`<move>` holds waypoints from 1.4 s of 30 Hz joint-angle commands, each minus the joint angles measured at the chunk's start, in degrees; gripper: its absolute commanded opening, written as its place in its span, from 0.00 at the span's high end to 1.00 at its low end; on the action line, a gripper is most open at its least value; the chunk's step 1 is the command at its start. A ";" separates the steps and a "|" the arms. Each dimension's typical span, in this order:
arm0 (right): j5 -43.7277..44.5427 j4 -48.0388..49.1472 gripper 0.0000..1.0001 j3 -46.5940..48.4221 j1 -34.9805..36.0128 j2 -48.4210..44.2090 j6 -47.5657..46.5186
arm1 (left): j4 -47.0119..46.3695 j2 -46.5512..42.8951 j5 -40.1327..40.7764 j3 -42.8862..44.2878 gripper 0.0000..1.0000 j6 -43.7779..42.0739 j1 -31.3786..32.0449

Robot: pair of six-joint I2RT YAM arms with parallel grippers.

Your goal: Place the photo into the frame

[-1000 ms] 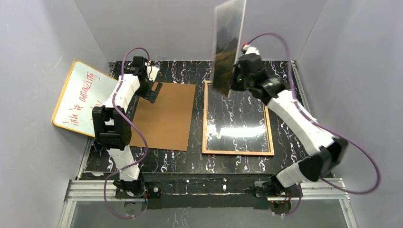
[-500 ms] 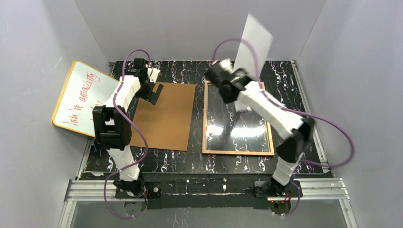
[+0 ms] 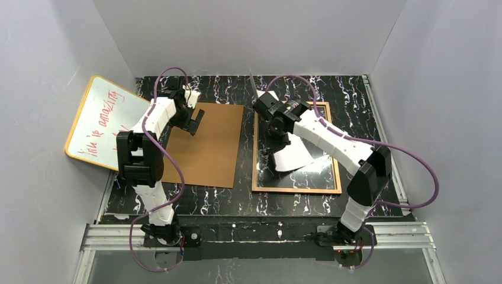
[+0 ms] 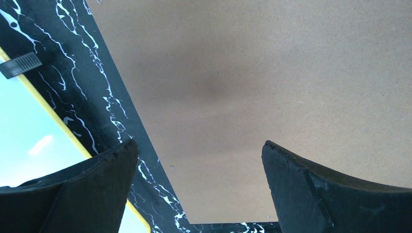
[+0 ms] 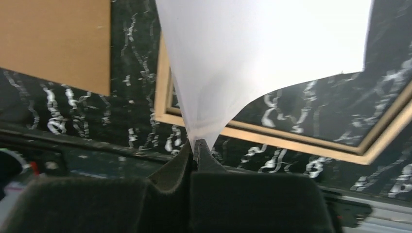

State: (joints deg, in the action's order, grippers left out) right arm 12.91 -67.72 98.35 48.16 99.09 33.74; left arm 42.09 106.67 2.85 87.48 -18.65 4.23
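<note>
The photo (image 3: pixel 294 157) shows only its white back; it hangs curled over the frame's middle. My right gripper (image 3: pixel 278 139) is shut on one corner of it, low over the frame's left half. In the right wrist view the gripper (image 5: pixel 197 145) pinches the corner of the white sheet (image 5: pixel 257 48). The frame (image 3: pixel 255 148) lies flat on the table, tan side up, with a shiny pane inside; its tan rail also shows in the right wrist view (image 5: pixel 291 138). My left gripper (image 3: pixel 192 118) is open and empty above the backing board's left edge, as the left wrist view (image 4: pixel 199 155) shows.
A plain brown backing board (image 3: pixel 207 145) lies left of the frame; it also shows in the left wrist view (image 4: pixel 272 87) and the right wrist view (image 5: pixel 53 43). A yellow-edged whiteboard (image 3: pixel 103 121) with red writing leans at the left wall. Grey walls close in three sides.
My right arm has swung the photo down from upright and high at the back to low over the frame, white back showing. The left arm has barely moved.
</note>
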 commanded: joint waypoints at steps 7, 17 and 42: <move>-10.44 -0.36 0.99 -3.15 -1.32 4.55 22.86 | 0.15 -4.33 -1.64 -2.52 0.02 0.95 -0.13; -12.41 5.12 0.99 -17.03 -1.37 -5.14 32.78 | -0.34 -3.06 -2.65 -3.07 0.02 1.51 -0.15; -1.57 2.32 0.99 -9.94 -2.35 1.56 35.73 | -1.11 -3.21 -2.73 -4.58 0.02 1.37 -0.16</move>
State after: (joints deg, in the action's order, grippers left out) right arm 8.43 -62.94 86.06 46.11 100.18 70.32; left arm 40.53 105.75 0.82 83.92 -17.34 4.23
